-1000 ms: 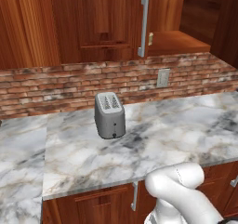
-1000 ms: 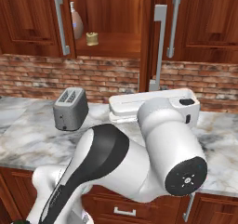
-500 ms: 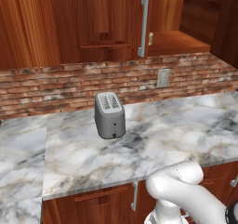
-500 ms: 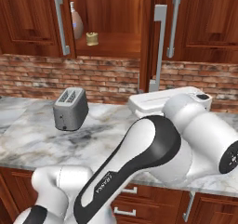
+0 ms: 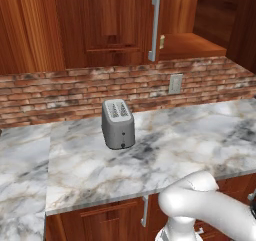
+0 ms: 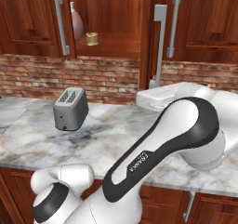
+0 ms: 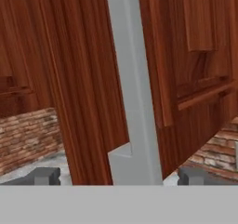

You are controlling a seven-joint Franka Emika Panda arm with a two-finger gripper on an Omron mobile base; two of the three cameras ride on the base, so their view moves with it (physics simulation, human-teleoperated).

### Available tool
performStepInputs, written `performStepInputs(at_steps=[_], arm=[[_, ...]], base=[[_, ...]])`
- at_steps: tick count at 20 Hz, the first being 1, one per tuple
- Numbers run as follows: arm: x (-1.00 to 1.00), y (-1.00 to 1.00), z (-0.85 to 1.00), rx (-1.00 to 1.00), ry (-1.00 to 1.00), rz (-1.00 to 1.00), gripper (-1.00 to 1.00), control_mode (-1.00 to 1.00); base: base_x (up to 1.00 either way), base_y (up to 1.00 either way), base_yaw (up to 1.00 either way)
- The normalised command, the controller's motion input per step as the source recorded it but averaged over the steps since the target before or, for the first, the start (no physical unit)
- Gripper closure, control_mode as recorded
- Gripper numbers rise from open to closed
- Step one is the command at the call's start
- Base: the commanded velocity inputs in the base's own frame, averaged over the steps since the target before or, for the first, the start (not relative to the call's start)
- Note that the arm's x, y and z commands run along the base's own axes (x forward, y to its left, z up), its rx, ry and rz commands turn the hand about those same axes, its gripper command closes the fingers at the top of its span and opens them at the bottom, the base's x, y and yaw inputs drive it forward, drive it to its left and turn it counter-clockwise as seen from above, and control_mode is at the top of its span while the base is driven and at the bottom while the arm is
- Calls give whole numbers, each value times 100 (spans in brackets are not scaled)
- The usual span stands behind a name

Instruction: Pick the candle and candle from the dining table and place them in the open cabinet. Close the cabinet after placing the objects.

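Observation:
My gripper (image 7: 118, 176) is open, and its two dark fingertips (image 7: 44, 175) stand wide apart on either side of the long silver bar handle (image 7: 132, 102) of the cabinet's open door (image 7: 93, 88). In the right base view that door (image 6: 148, 37) stands edge-on with its handle (image 6: 159, 46) facing my white hand. Inside the cabinet (image 6: 111, 44), a short tan candle (image 6: 92, 38) sits on the shelf next to a taller brown bottle-shaped item (image 6: 76, 23). The dining table is out of view.
A grey toaster (image 6: 69, 109) (image 5: 118, 123) stands on the marble counter (image 5: 190, 135) below the cabinets. A brick backsplash with a wall outlet (image 5: 175, 83) runs behind it. Closed cabinet doors with bar handles (image 6: 61, 23) flank the open one. My arm's elbow (image 6: 195, 125) looms over the counter's right side.
My arm's elbow has swung rightward in the right base view, and the hand has shifted slightly right and up by the door handle. The gripper has stayed open, and the toaster and the shelf items have not moved.

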Motion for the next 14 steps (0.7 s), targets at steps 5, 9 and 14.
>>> performStepInputs(at_steps=[5,9,14], arm=[[-1,93,-3,-5,6,0,-100,-100],[0,100,-15,-7,0,0,-100,-100],[6,100,-12,-4,-19,-5,-100,-100]], base=[[0,0,0],[0,0,0],[0,0,0]])
